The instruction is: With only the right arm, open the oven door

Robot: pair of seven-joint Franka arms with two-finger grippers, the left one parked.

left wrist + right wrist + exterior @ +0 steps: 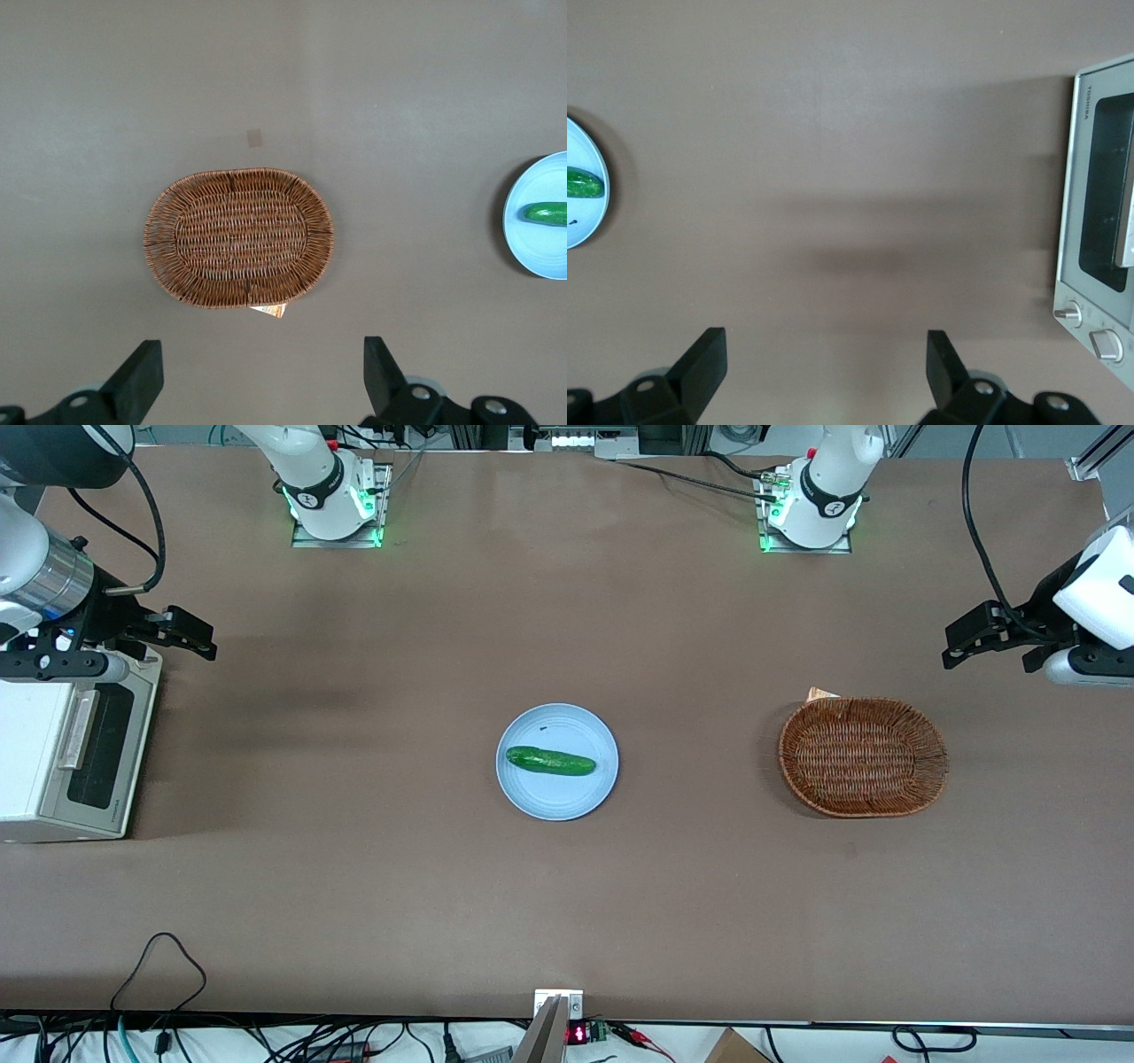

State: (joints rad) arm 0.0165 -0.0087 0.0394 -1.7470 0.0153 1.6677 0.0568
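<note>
The cream-white oven (35, 757) stands at the working arm's end of the table. Its silver-grey oven door (104, 755) with the dark glass window is shut, and the pale bar handle (78, 730) lies along its upper edge. The right arm (40, 580), with its silver wrist ring, hovers above the oven's edge that is farther from the front camera. My gripper (200, 638) is open and empty, held above bare table and touching nothing. In the right wrist view the gripper (824, 361) is spread wide, and the oven door (1097, 190) and two knobs (1068, 312) show.
A light blue plate (532, 790) with a green cucumber (550, 761) lies mid-table. A brown wicker basket (863, 756) sits toward the parked arm's end, with a bit of card (820, 693) under its rim. Cables hang along the table's front edge.
</note>
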